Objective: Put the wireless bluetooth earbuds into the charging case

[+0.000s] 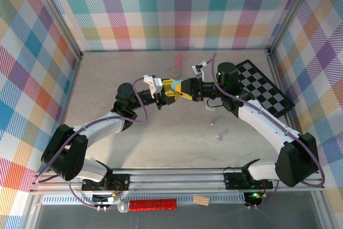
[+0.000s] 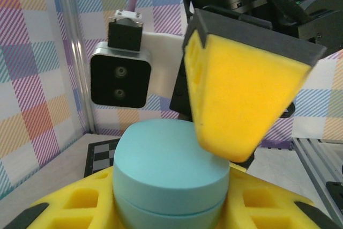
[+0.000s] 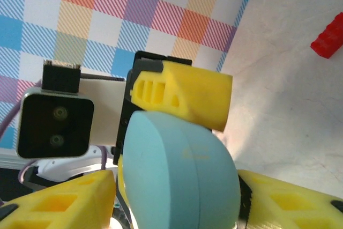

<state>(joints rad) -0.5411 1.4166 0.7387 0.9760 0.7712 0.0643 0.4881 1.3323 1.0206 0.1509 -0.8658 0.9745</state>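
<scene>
My arms meet at frame centre. Left gripper (image 1: 172, 90) clenches the case (image 2: 169, 175); right gripper (image 1: 186, 88) straddles it, and I cannot tell whether it grips.

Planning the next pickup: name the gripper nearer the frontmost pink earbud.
Right. The right gripper is back-left of the pink earbud; the left gripper, holding the case, is farther left.

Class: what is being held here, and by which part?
The left gripper clamps the blue case by its sides. The right gripper straddles its top and bottom; whether it grips cannot be told.
</scene>
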